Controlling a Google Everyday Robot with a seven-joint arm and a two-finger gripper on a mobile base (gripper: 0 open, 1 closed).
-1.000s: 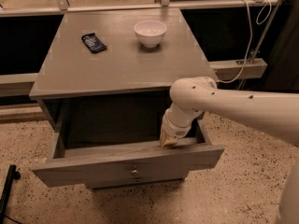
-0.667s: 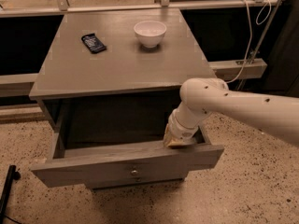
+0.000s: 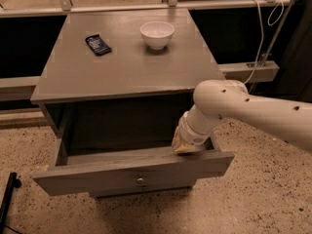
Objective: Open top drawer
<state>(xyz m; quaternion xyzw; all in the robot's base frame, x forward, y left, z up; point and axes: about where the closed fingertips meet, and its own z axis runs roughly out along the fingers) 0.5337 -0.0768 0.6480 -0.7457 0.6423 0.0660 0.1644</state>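
The top drawer (image 3: 97,172) of the grey cabinet is pulled well out toward me. Its long grey front panel carries one small round metal knob (image 3: 140,180) at centre. The drawer's inside looks dark and I see nothing in it. My white arm comes in from the right. My gripper (image 3: 183,147) hangs down at the inner side of the front panel, near its right end, touching or just above its top edge. The fingertips show below the wrist.
A white bowl (image 3: 157,34) and a dark blue packet (image 3: 98,44) lie on the cabinet top (image 3: 122,67). A white cable (image 3: 261,38) hangs at the right rear. A black object (image 3: 9,196) stands on the speckled floor at lower left.
The arm's elbow has shifted to the right and slightly up. The gripper stays at the drawer front's right end. The drawer stands open about as far as before.
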